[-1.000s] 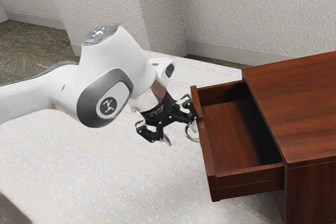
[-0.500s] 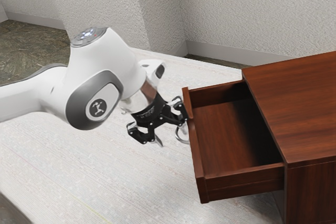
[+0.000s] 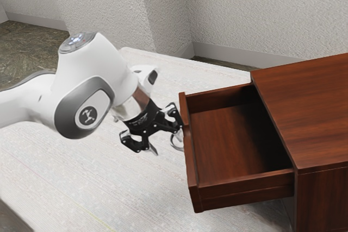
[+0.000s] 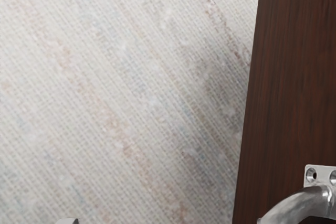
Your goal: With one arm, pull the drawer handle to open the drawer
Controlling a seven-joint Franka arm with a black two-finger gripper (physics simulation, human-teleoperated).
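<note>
My hand [image 3: 166, 137] sits at the front of an open drawer [image 3: 239, 134] on a pale counter [image 3: 81, 183], just beside the silver loop handle [image 3: 176, 142]. I cannot tell whether the hand is clamped on the handle or only resting against it.

The drawer stands well out of a dark red-brown wooden cabinet [image 3: 310, 107] at the exterior view's right. Its bare wooden floor is open to view, and its front panel faces my white arm [image 3: 81, 96], which reaches in from the exterior view's left.

The counter is off-white with a fine woven grain, crossed by faint pinkish and bluish streaks. In the wrist view the same weave [image 4: 105, 103] runs slantwise up to the drawer front [image 4: 283, 87], with a soft grey shadow [image 4: 210, 82] lying on it near the wood. At that view's edge the curved metal handle [image 4: 296, 207] meets a small mounting plate [image 4: 320, 174] with two screw holes, fixed flat to the panel.

Behind the counter, rough white plastered walls [image 3: 261, 9] meet at a jutting corner, and a plain light baseboard [image 3: 244, 55] runs along their foot. A darker floor [image 3: 27, 47], mottled brown and green, shows beyond the counter at the exterior view's upper left.
</note>
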